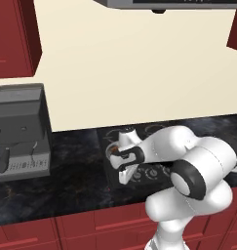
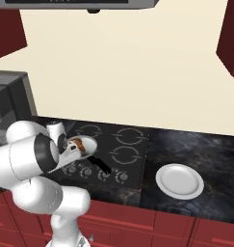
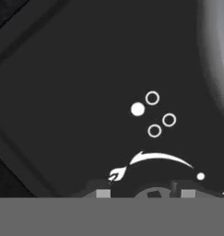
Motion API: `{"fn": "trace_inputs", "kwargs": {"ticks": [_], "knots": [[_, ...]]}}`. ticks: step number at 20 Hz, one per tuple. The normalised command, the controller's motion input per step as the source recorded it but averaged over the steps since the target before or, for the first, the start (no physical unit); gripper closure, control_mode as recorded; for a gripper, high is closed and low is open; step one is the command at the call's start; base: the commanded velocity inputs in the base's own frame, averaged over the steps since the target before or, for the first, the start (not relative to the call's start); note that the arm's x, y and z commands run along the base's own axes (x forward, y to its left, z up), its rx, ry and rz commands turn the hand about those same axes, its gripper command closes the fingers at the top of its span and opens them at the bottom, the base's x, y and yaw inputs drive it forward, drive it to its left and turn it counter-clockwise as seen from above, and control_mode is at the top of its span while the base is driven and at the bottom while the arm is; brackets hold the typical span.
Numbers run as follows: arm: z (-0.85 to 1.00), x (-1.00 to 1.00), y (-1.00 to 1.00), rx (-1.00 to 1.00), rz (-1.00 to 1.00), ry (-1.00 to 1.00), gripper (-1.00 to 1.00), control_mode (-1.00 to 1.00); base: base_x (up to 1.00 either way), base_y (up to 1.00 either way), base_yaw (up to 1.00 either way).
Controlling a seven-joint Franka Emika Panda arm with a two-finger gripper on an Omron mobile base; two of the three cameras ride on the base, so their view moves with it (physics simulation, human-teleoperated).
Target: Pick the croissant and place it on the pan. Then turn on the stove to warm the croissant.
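Note:
The croissant [image 2: 76, 144], small and golden-brown, lies in the silver pan [image 2: 88, 143] on the front-left burner of the black stove [image 2: 125, 144]. The pan's black handle [image 2: 100, 164] points toward the knob row. My gripper [image 1: 122, 176] reaches down at the left end of that row, just in front of the pan. In the hand view, my gripper [image 3: 145, 193] has a dark round knob [image 3: 152, 190] between its fingertips, below the white flame mark and burner dots. The jaws stand open around this knob.
A round white plate [image 2: 179, 181] lies on the dark counter to the right of the stove. A grey boxy coffee machine [image 1: 20, 132] stands on the counter to the left. Red cabinets hang overhead at both sides, and a hood is above the stove.

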Motion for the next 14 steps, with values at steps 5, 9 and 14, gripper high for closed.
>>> {"fn": "trace_inputs", "kwargs": {"ticks": [5,9,14], "knots": [[-0.78,-1.0,-0.32,0.04,0.62,0.0,1.0,-1.0,0.0,0.0,0.0],[-0.48,-0.9,-0.36,0.06,0.55,-0.01,1.0,-1.0,0.0,0.0,0.0],[0.2,-0.02,0.0,0.0,-0.01,-0.04,1.0,-1.0,0.0,0.0,0.0]]}}
